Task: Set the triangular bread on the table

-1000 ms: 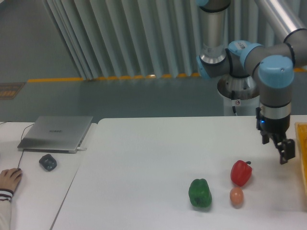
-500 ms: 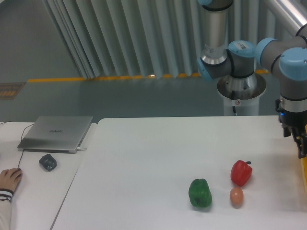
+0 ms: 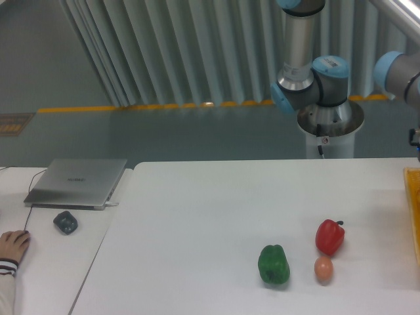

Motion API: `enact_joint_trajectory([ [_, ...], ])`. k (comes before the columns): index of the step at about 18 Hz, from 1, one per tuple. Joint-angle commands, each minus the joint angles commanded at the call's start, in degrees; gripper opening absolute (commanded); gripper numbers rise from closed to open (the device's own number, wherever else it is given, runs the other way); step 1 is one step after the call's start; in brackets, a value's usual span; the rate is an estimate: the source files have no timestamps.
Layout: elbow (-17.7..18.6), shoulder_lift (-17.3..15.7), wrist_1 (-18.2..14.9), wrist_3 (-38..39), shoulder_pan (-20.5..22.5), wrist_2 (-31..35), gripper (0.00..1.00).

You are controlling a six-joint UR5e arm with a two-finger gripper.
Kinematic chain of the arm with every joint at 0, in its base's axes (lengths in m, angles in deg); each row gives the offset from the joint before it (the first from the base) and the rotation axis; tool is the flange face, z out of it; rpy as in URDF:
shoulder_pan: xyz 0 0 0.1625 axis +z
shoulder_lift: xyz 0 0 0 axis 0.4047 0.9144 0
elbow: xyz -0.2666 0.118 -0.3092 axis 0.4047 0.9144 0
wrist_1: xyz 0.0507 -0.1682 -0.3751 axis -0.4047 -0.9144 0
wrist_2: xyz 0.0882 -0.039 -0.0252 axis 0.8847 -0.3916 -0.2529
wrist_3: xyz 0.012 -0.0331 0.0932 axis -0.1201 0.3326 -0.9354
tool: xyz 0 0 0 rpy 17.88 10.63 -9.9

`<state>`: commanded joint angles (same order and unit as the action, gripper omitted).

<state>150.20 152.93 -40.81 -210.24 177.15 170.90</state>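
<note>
From my remote seat, the arm (image 3: pixel 308 72) leans past the table's (image 3: pixel 197 216) right edge; its claw is out of frame, so I cannot tell its state. The triangular bread is not visible. A green pepper (image 3: pixel 273 264), red pepper (image 3: pixel 329 237) and tan ball (image 3: pixel 323 269) cluster toward the front right; a yellow tray (image 3: pixel 414 197) sits at the right edge
</note>
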Motion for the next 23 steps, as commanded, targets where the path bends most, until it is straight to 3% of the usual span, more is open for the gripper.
enact_joint_trajectory([
  [4, 0.35, 0.88, -0.53, -3.00, 0.00, 0.18, 1.00],
  [16, 1.76, 0.97, -0.70, -23.30, 4.75, 0.88, 1.00],
  [23, 2.28, 3.43, -0.53, -32.09, 5.80, 0.88, 1.00],
])
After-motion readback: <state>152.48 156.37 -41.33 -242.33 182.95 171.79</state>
